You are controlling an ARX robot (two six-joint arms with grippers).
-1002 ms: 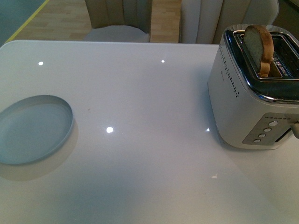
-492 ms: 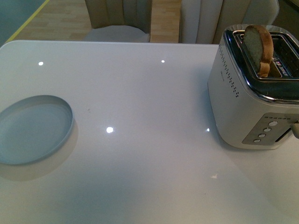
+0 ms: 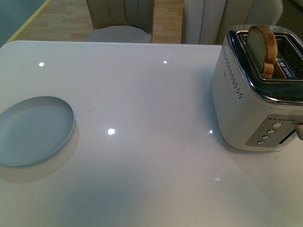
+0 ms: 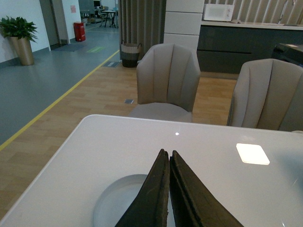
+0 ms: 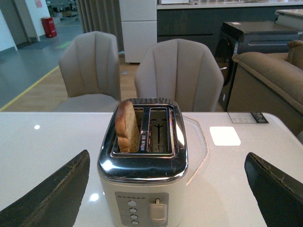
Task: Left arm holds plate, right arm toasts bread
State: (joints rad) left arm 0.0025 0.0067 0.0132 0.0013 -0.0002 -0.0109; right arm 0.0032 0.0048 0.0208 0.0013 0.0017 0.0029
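Held back from the plate [image 4: 118, 203], the left end effector [image 4: 169, 161] has its fingers pressed together, holding nothing. Right end effector [image 5: 165, 189] fingers are spread wide, held back from the toaster [image 5: 142, 175]; the bread [image 5: 127, 125] stands upright in one slot well beyond them. Beyond the white surface [image 3: 151, 94] stand padded chairs [image 4: 168, 80] on wood flooring. Nothing has shifted from the earlier frames.

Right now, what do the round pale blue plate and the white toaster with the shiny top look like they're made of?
The round pale blue plate looks like matte plastic: even colour, thin low rim, no glare. The white toaster seems to have a painted or plastic body with a polished chrome-like metal top that mirrors the room; the body material is uncertain.
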